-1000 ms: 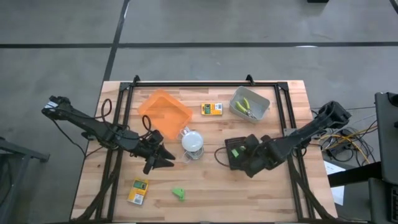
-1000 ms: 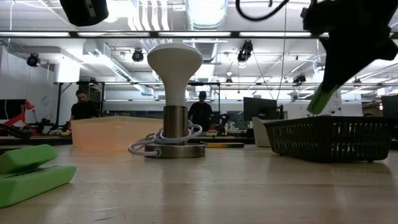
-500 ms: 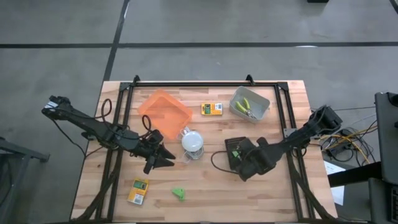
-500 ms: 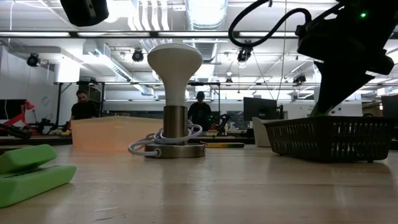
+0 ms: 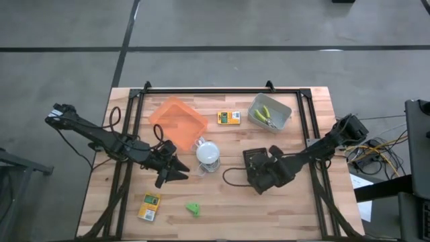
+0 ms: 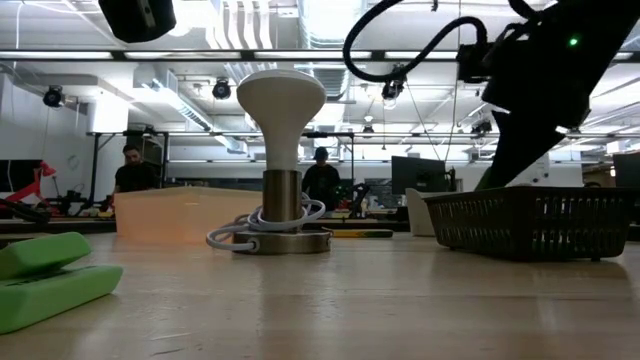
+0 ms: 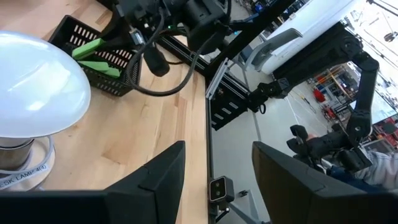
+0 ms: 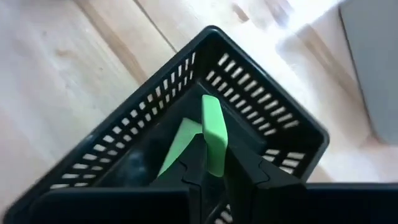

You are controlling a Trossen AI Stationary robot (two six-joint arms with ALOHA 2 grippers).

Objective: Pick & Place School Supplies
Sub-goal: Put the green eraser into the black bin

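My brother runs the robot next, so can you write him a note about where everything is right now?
Right tool: inside the black basket, shut on a green chunk; another green piece already lies in there.
Left tool: open, empty, waiting beside the white lamp.
Elsewhere: one printed box behind the lamp, another printed box and a green clip at the near edge, yellow-handled tools in the grey tray. Orange tray looks empty.
Left: release the chunk, then place both boxes and the clip.
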